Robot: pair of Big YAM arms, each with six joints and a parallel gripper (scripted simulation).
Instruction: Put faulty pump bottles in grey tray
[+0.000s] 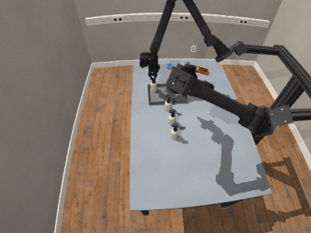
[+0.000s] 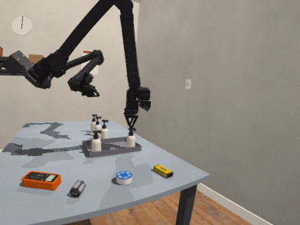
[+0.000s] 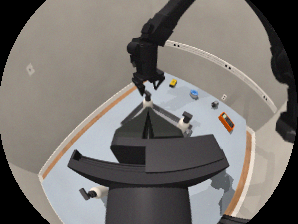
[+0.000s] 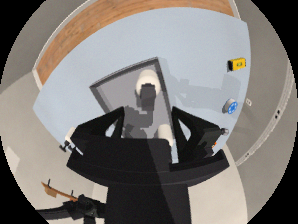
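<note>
The grey tray (image 2: pixel 111 148) holds two white pump bottles, one at its right end (image 2: pixel 131 139) and one at its left end (image 2: pixel 96 142). My right gripper (image 2: pixel 131 123) hangs straight above the right-end bottle, fingers open on either side of its pump head. The right wrist view shows that pump head (image 4: pixel 148 92) between the spread fingers. Three more bottles stand upright in a row on the table outside the tray (image 1: pixel 168 105) (image 1: pixel 172 118) (image 1: pixel 174 131). My left gripper (image 2: pixel 89 92) is shut and empty, held high above the table behind the tray.
Near the table edge lie an orange multimeter (image 2: pixel 40 180), a grey cylinder (image 2: pixel 77 188), a blue-and-white roll (image 2: pixel 124 177) and a yellow device (image 2: pixel 163 171). In the top view the left arm (image 1: pixel 180 81) hides part of the tray.
</note>
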